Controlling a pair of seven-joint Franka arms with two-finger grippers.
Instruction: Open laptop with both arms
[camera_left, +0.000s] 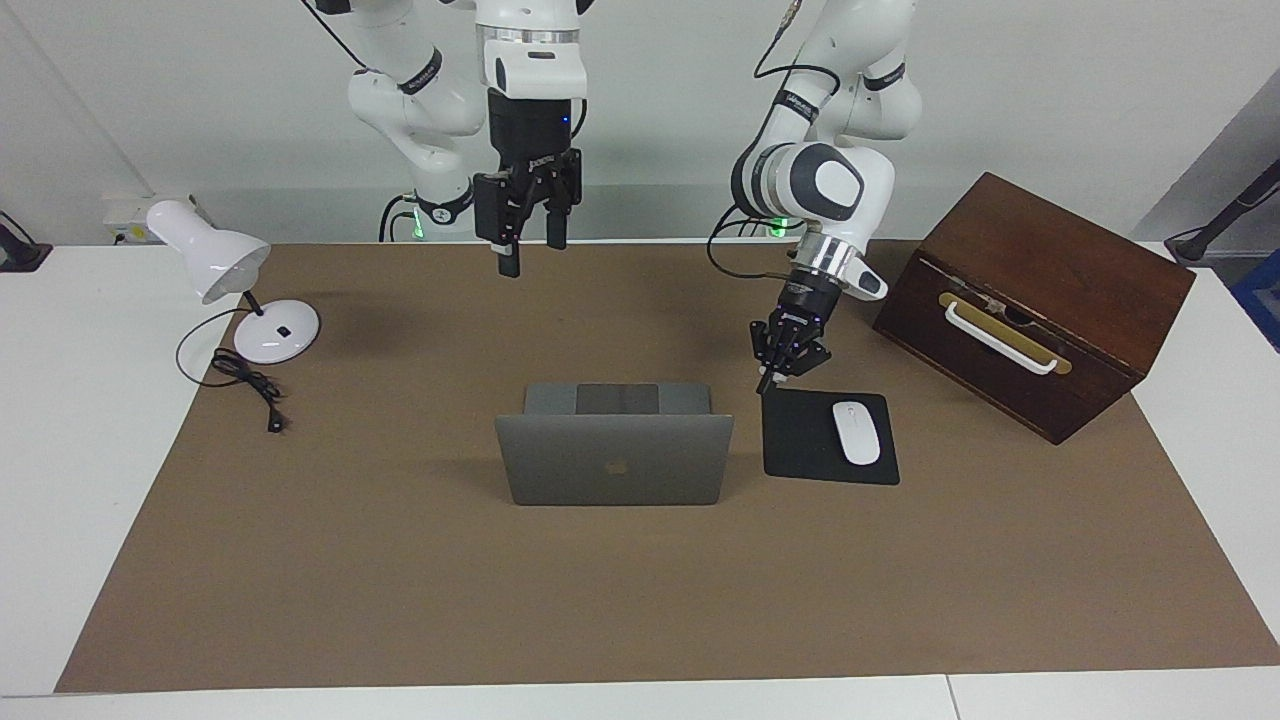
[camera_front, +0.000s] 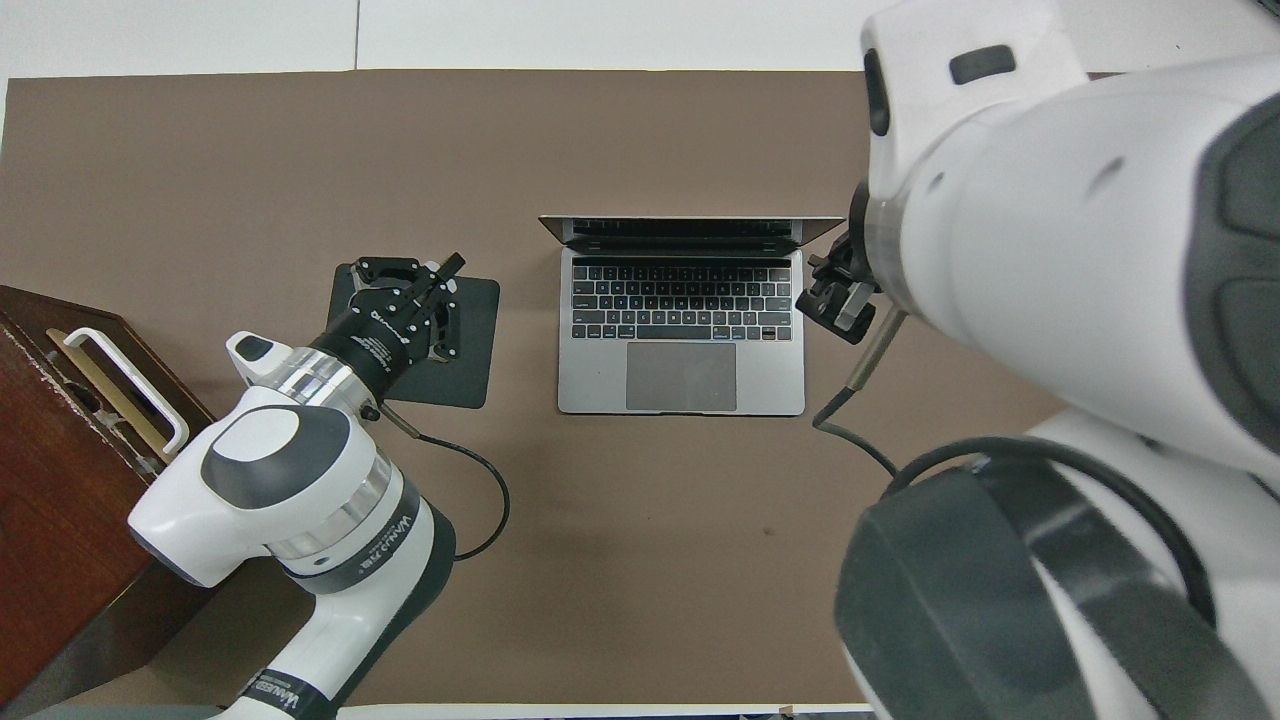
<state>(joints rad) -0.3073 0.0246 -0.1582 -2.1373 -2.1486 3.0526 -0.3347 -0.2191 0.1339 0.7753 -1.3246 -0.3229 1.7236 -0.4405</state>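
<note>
The silver-grey laptop (camera_left: 615, 460) stands open in the middle of the brown mat, its lid upright and the apple logo facing away from the robots. Its keyboard and trackpad show in the overhead view (camera_front: 680, 330). My left gripper (camera_left: 768, 381) hangs low over the edge of the black mouse pad (camera_left: 800, 440) farthest from the robots, apart from the laptop; it also shows in the overhead view (camera_front: 440, 275). My right gripper (camera_left: 532, 258) is open and empty, raised high by the laptop's right side. In the overhead view it (camera_front: 838, 305) is partly hidden by its own arm.
A white mouse (camera_left: 856, 432) lies on the mouse pad. A dark wooden box (camera_left: 1035, 300) with a white handle stands at the left arm's end. A white desk lamp (camera_left: 235, 270) and its cable (camera_left: 245, 380) are at the right arm's end.
</note>
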